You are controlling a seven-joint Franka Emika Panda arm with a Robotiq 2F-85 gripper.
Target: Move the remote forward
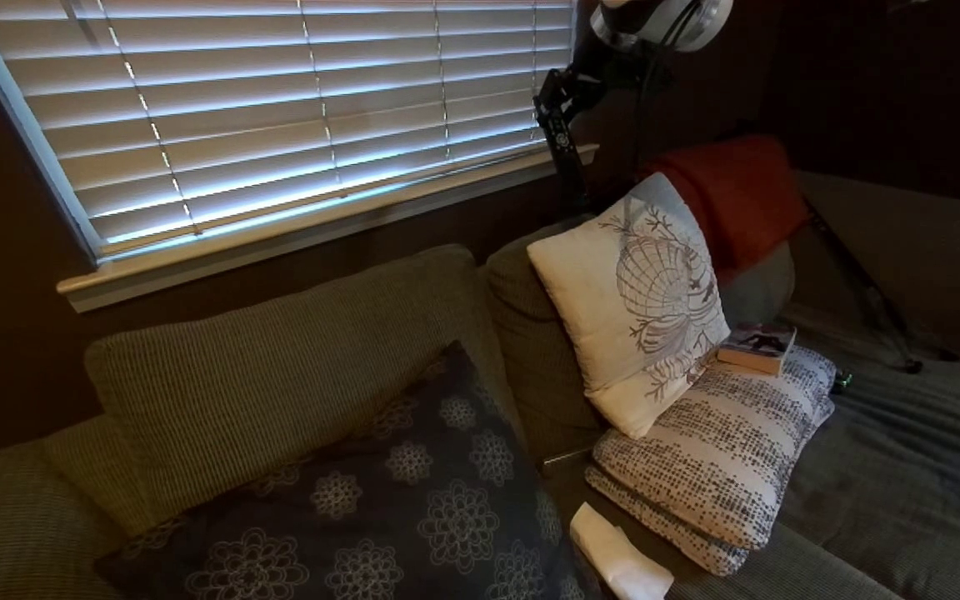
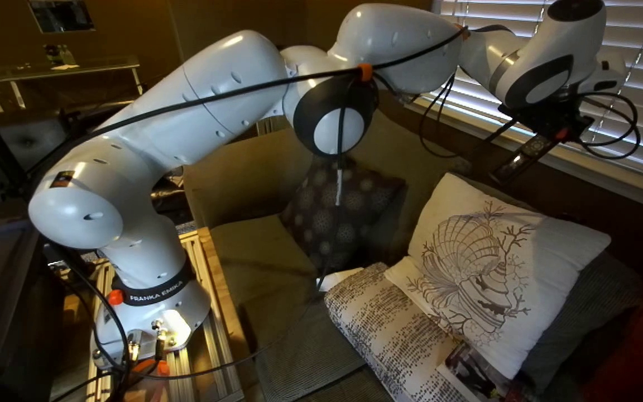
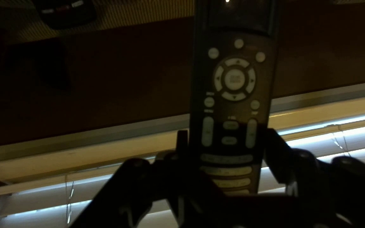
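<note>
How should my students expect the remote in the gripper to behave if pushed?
The remote is probably stiff, since its body looks straight. Held near one end by the gripper, it might pivot. Its glinting face may be slippery.

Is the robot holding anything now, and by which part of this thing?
The tool holds the black remote control by its two long side edges, below its round arrow pad in the wrist view.
</note>
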